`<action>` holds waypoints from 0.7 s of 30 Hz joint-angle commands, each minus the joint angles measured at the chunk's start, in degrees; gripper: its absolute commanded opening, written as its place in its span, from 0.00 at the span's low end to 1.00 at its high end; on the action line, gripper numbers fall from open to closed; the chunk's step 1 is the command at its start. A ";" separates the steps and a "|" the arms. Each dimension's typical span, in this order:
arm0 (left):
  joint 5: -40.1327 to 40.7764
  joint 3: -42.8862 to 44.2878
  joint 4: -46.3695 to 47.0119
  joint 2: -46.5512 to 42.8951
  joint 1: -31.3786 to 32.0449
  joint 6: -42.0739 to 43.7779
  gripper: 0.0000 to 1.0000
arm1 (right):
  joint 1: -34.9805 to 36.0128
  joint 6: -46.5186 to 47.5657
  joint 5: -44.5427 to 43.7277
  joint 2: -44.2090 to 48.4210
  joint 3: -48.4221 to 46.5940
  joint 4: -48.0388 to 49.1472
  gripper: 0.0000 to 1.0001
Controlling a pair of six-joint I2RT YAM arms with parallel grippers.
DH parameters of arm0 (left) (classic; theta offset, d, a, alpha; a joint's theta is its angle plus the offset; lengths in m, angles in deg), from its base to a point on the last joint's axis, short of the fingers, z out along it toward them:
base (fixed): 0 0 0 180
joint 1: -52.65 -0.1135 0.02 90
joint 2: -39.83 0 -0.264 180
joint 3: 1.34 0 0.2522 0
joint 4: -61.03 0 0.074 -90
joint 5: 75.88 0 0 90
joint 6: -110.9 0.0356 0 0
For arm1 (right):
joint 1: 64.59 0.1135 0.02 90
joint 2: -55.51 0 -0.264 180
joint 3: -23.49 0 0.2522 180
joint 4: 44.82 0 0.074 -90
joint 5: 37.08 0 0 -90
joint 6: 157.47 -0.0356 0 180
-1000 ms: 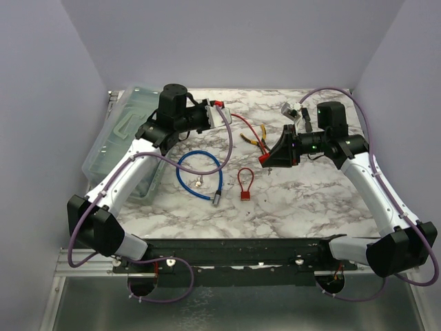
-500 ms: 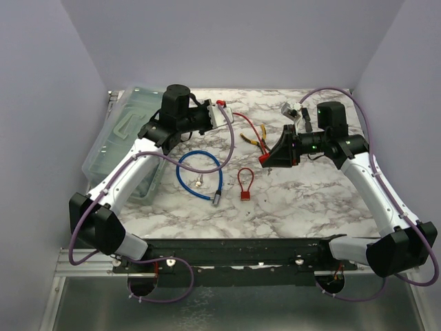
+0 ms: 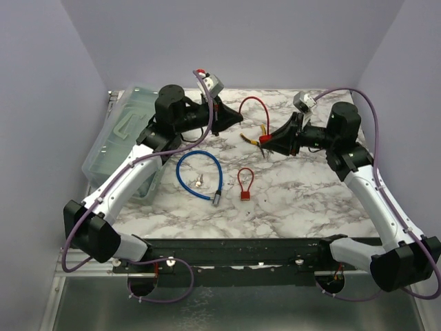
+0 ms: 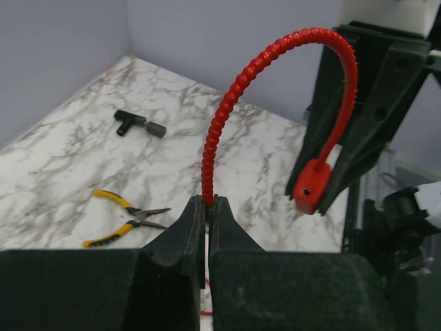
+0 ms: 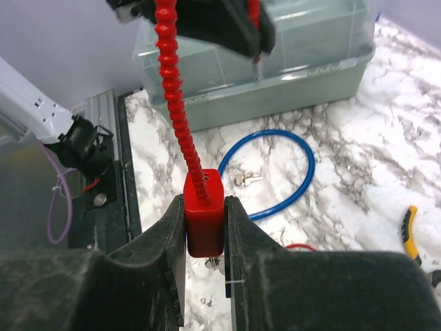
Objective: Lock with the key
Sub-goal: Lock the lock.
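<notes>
L gripper [image 4: 207,205] pinched tight on red cable [image 4: 234,89] end; R gripper [image 5: 205,210] clamps lock body [image 4: 308,193]. Next, I'd say: seat cable end in body, then fetch key [image 5: 247,180].

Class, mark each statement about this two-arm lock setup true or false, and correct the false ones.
1. The left gripper pinches one end of the red cable. True.
2. The right gripper is open and empty. False: it is shut on the red lock body.
3. Keys lie inside the loop of the blue cable lock. True.
4. The yellow-handled pliers lie inside that blue loop. False: they lie outside it, on the marble table.
5. Both cable ends sit in the lock body. False: one end is in the left gripper, apart from the body.
</notes>
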 commanded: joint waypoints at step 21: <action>2.61 -6.37 18.91 -2.85 10.23 -26.32 0.00 | 1.80 -5.04 -4.96 1.36 3.80 18.58 0.00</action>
